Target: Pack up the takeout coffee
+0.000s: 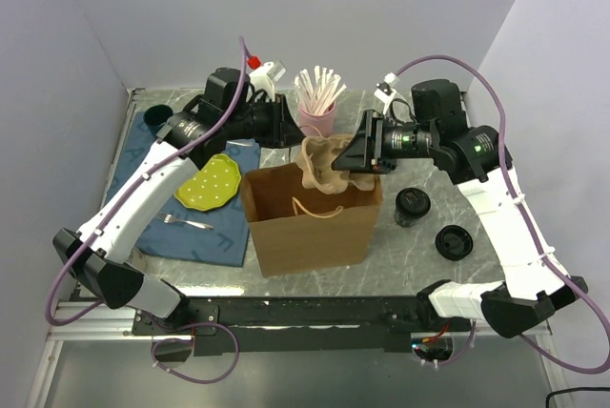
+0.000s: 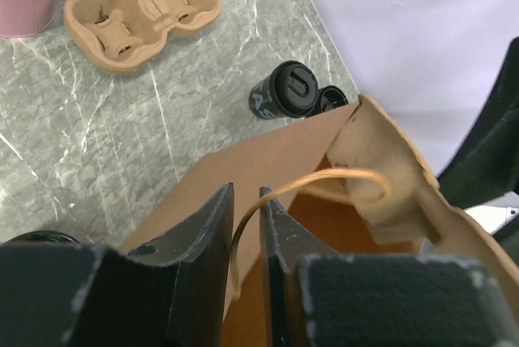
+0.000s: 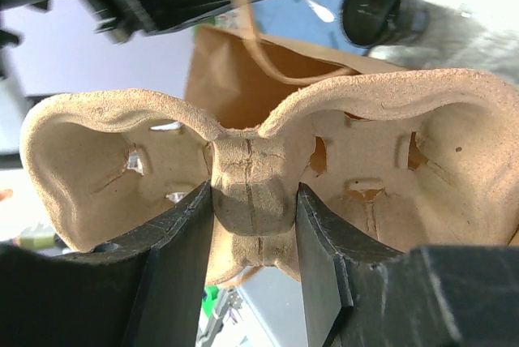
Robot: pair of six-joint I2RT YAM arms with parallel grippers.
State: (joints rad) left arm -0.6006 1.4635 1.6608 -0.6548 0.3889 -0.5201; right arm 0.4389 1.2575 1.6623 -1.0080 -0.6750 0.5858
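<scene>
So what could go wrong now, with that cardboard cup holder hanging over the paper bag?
The right gripper pinches the cup carrier only by its narrow middle ridge, so it might twist or slip. The left gripper holds the paper bag by a thin handle; the mouth looks narrow, so the carrier could catch on the rim.

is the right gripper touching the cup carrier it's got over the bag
Touching. In the right wrist view the right gripper has both fingers pressed against the centre ridge of the cup carrier, with no gap on either side.
</scene>
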